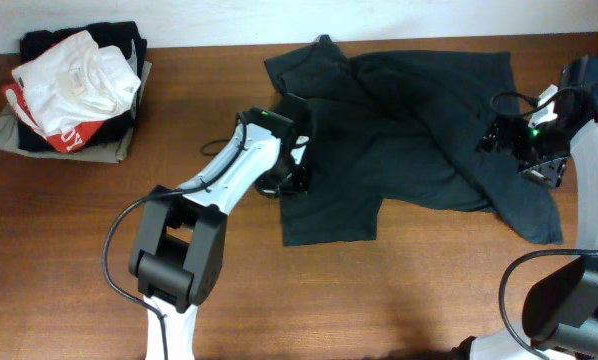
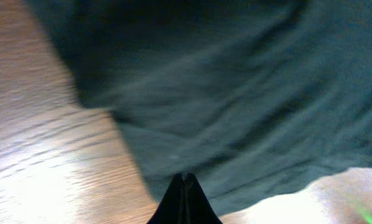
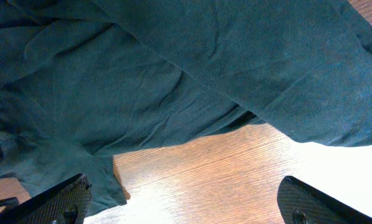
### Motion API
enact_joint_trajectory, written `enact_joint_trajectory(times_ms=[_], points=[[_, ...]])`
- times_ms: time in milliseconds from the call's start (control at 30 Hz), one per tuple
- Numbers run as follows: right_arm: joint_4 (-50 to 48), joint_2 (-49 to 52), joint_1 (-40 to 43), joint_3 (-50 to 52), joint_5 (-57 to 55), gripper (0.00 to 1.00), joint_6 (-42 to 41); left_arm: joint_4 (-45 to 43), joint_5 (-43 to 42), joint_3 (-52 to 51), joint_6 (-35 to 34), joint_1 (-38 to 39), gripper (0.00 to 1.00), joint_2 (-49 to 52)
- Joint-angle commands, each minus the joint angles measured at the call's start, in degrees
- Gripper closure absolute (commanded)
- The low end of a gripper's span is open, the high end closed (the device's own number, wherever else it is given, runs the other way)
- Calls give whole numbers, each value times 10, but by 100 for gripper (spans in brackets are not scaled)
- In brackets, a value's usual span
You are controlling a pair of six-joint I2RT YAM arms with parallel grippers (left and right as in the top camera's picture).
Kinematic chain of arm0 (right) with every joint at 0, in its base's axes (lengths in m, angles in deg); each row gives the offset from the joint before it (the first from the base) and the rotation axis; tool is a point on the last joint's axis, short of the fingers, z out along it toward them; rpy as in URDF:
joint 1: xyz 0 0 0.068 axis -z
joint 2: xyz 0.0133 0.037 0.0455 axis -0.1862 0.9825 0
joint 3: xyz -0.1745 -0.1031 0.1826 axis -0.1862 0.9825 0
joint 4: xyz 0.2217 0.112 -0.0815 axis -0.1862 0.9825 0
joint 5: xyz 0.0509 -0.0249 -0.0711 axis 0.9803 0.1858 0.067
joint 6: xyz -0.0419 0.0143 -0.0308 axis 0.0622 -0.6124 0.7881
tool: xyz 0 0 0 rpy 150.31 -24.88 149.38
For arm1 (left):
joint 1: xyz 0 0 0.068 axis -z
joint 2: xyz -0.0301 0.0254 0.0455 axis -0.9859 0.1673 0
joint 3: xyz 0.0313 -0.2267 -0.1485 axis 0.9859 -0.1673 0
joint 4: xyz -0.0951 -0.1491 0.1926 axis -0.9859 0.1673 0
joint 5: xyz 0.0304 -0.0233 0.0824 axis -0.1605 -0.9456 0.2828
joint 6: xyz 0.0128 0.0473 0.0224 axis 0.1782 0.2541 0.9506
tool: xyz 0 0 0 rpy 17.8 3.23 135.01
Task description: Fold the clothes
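The clothes, one dark teal-grey T-shirt [image 1: 409,130], lie crumpled across the far middle and right of the wooden table. My left gripper [image 1: 291,170] is over the shirt's left part, by its edge. In the left wrist view that gripper [image 2: 185,178] is shut, fingertips pressed together above the shirt [image 2: 236,93], and I see no cloth between them. My right gripper [image 1: 539,150] hovers at the shirt's right side. In the right wrist view it [image 3: 186,205] stands wide open over bare wood, with the shirt [image 3: 173,81] spread above and a sleeve corner by the left finger [image 3: 55,202].
A pile of other garments sits at the far left: a white one [image 1: 79,75] on top, a red one with white lettering [image 1: 64,135], and dark and grey pieces [image 1: 119,45] beneath. Cables run along both arms.
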Motion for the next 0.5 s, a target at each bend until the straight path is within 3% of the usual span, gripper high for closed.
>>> enact_joint_trajectory(times_ms=[0,467], points=[[4,4,-3,4,-3,1,0,-5,-13,-6,-1,5,100,-6],[22,4,-3,4,-3,1,0,-30,-13,-6,-6,5,100,50]])
